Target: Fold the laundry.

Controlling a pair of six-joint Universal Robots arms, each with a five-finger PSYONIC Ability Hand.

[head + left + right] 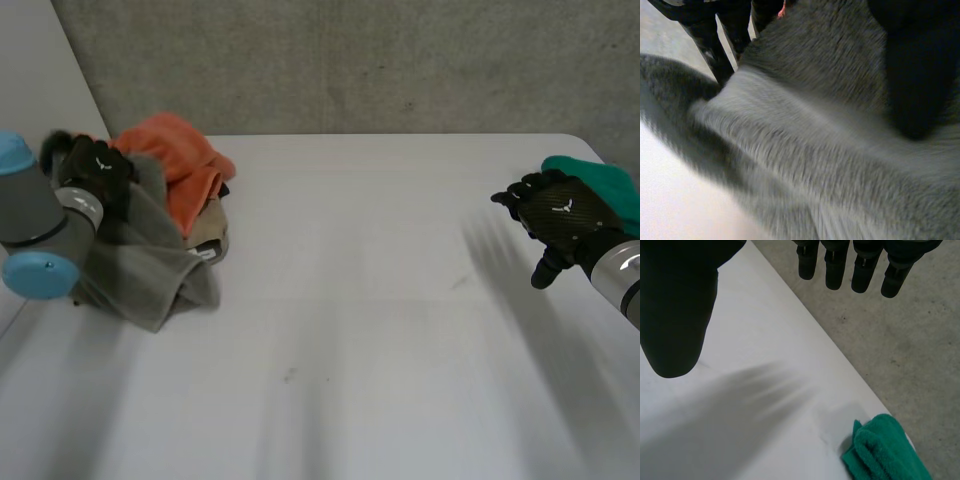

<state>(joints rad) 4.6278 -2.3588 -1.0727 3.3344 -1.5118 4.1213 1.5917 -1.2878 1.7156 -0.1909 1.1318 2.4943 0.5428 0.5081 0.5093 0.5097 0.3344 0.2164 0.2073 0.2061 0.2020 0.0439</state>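
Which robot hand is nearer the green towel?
Right. The right robot hand hovers beside the green towel; the left robot hand grips the grey towel across the table.

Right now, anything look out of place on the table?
Yes: a green cloth lies alone at the table's far right edge, seemingly overhanging it, apart from the crumpled pile of orange cloth, grey towel and beige cloth. The left robot hand grips the grey towel; the right robot hand is open, empty.

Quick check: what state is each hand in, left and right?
Left hand: shut on the grey towel, pinched between fingers and thumb.
Right hand: open, fingers straight, holding nothing.
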